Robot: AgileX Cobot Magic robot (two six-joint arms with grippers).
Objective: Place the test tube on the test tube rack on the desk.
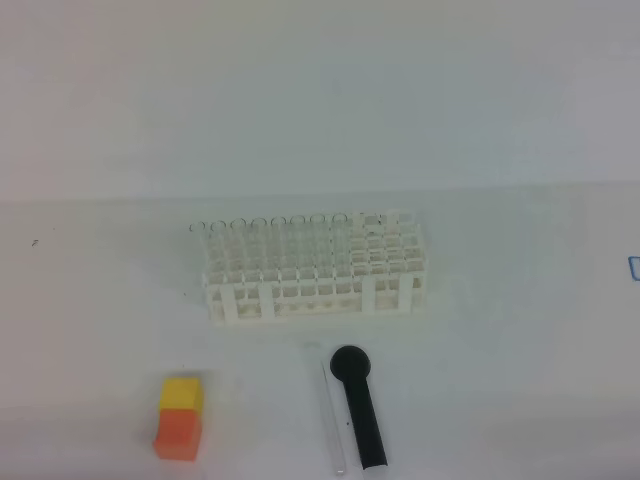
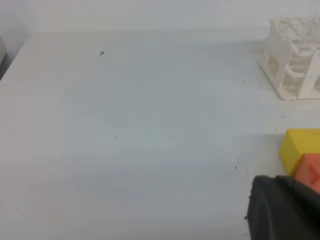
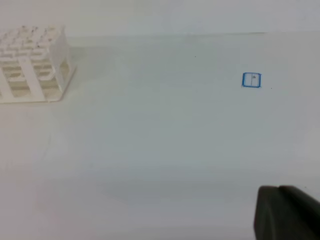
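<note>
Test tube lies flat on the desk, just beside the black round-headed stick on its nine o'clock side, both at about six o'clock from the test tube rack. A row of clear tubes stands along the rack's twelve o'clock edge. The yellow-and-orange block sits at eight o'clock from the rack. Left gripper and right gripper show only as dark corners in their wrist views, jaws together, holding nothing. A small blue square mark sits on the desk.
</note>
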